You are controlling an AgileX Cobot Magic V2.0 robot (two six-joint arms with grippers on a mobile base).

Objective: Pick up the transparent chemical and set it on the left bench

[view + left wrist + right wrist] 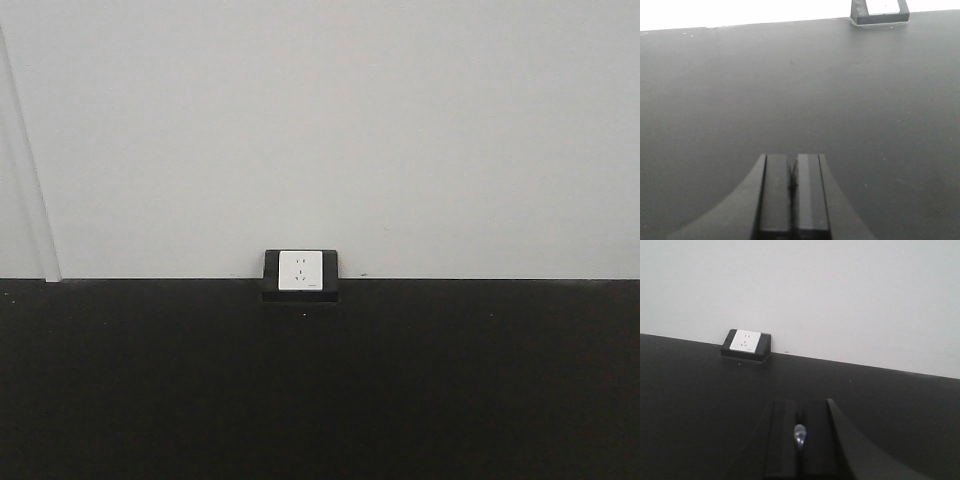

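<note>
Right wrist-mounted view: the right end effector (pixel 800 440) is pressed together, as is the left end effector (pixel 791 195), a small glinting object sits between the right one's fingers, and the chemical is seen nowhere, so a blind reach could be driven into the socket (pixel 745 342) ahead or the tabletop (pixel 700 405) below.

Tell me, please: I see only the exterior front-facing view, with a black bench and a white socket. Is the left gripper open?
Observer: No. The left wrist view shows the left gripper shut, with nothing between its fingers.
Operator: And the right one?
Observer: The right gripper is shut too, but a small glinting object sits in the seam between its fingers.
Operator: Is that the chemical?
Observer: I cannot tell. Only a small rounded tip shows.
</note>
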